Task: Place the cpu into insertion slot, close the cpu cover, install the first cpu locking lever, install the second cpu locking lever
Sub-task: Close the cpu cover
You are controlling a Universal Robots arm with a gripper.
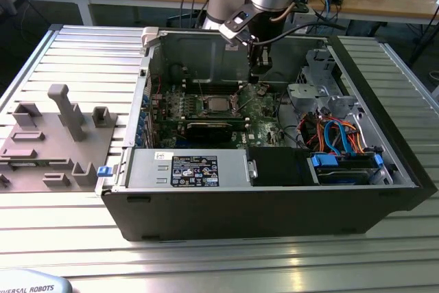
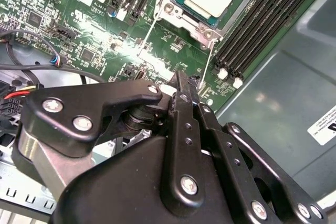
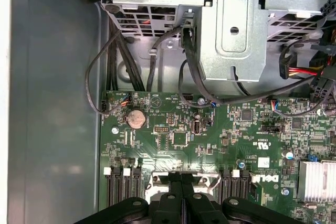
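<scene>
In the exterior view the gripper (image 1: 260, 79) hangs inside the open computer case (image 1: 274, 204), low over the green board (image 1: 264, 111). On that board the cpu (image 1: 218, 104) lies flat in the insertion slot (image 1: 205, 105). A black card (image 1: 209, 128) stands along the board's near edge. A grey fixture (image 1: 62, 132) sits well apart from the board on the surface (image 1: 219, 259), at the exterior view's left.

In the second wrist view the jaws are drawn together with nothing visible between them, tips (image 2: 178, 77) just above the board. The cpu cover (image 2: 189, 19) lies flat around the chip. Two thin wire levers (image 2: 148, 34) reach from it across the board. One ends just beside the fingertips; I cannot tell whether they touch. Memory slots (image 2: 262, 30) flank the cover.

In the first wrist view the jaws meet (image 3: 182, 177) over the board. A coin battery (image 3: 136, 118) sits near the board's edge. Black cables (image 3: 194, 77) and a metal cage (image 3: 231, 30) stand beyond it.
</scene>
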